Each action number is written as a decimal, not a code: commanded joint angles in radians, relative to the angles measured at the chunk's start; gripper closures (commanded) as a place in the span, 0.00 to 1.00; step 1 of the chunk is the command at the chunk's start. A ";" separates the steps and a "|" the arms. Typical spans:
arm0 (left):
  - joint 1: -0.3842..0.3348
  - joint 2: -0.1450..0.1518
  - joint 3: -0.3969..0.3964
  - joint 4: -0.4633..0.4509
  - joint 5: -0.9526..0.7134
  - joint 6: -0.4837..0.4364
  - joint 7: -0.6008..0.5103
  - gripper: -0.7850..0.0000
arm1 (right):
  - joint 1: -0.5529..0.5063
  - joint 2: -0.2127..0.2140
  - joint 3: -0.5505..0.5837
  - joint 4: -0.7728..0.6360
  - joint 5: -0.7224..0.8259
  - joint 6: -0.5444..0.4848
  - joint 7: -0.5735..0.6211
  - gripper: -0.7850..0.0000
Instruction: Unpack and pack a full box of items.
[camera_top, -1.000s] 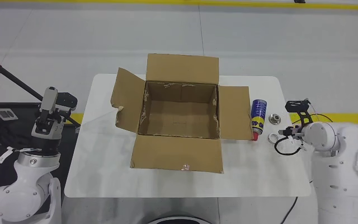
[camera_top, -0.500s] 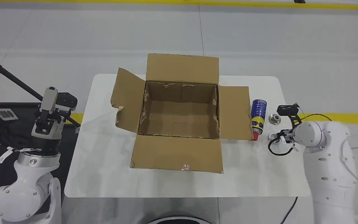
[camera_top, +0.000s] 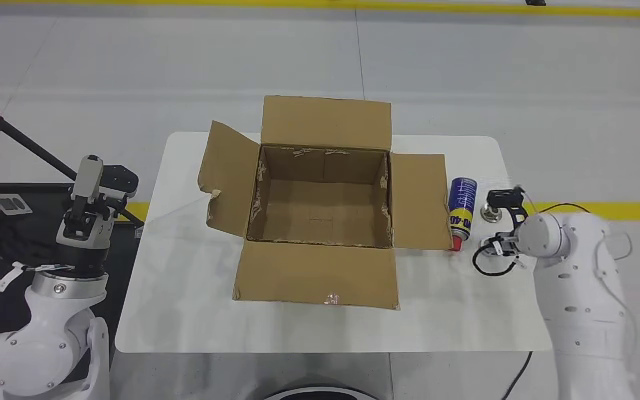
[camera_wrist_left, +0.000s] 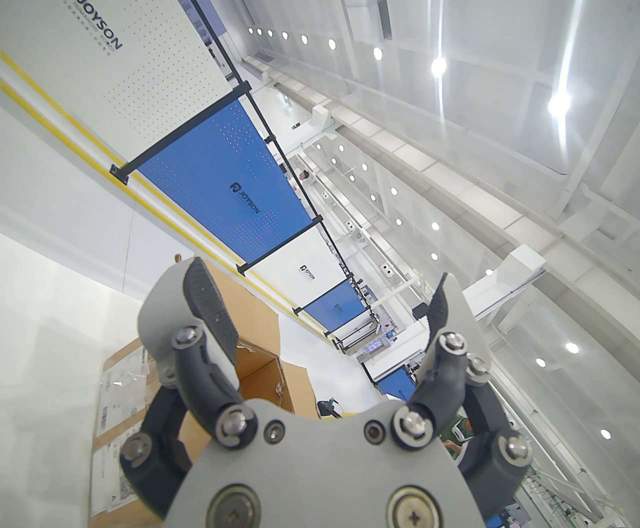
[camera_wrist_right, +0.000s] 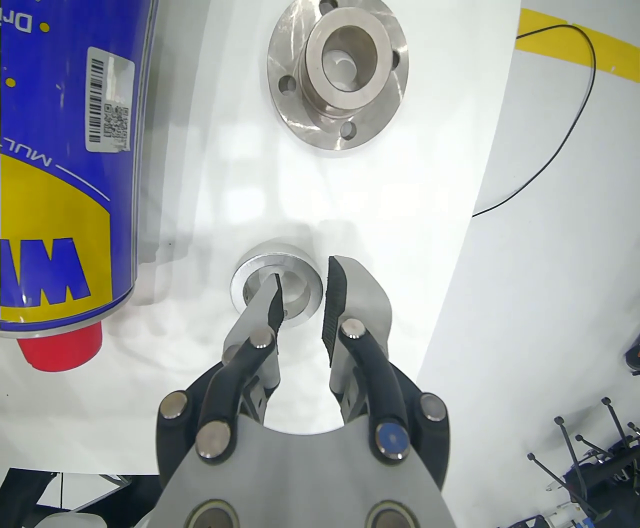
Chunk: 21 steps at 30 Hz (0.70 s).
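Note:
An open, empty cardboard box sits mid-table with its flaps spread out. To its right lie a blue and yellow spray can with a red cap, a steel flange and a small metal ring. My right gripper is down at the ring, open by a narrow gap. One finger is inside the ring's hole and the other is outside its rim. My left gripper is off the table's left side, pointing upward, open and holding nothing.
The white table has bare surface left of and in front of the box. Its right edge runs close beside the ring and flange. A thin black cable lies on the floor beyond that edge.
My right arm has moved leftward onto the table and brought its gripper down over the small ring. The left arm, box, can and flange have not moved.

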 joint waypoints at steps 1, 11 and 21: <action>0.000 0.000 0.000 0.000 0.000 0.000 0.000 0.00 | 0.005 0.000 -0.006 0.009 0.000 -0.001 -0.001 0.78; 0.000 0.000 0.000 0.000 0.000 0.000 0.000 0.00 | 0.015 0.005 -0.018 0.033 0.003 -0.002 -0.006 1.00; 0.000 0.000 0.000 0.000 0.000 0.000 0.000 0.00 | 0.013 0.015 0.027 -0.086 0.051 0.022 -0.035 1.00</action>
